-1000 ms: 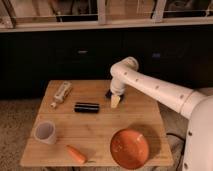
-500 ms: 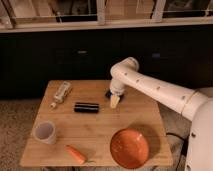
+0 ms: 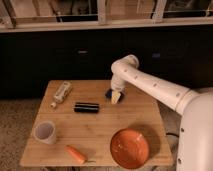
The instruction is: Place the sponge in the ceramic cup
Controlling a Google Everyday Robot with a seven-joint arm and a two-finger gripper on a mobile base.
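Over the sponge (image 3: pixel 108 94), far across the table (image 3: pixel 100 125), hangs the gripper (image 3: pixel 116 98)

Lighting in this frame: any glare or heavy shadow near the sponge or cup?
Camera view: warm, dim light, no glare on the table; the cabinets behind are dark. Camera view: the gripper sits low at the table's far side, partly covering the sponge, which shows as a dark blue sliver. Camera view: the ceramic cup is evenly lit.

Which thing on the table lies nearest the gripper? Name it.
The blue sponge, right beside the gripper; black bar, bottle, ceramic cup, carrot and plate lie farther off.
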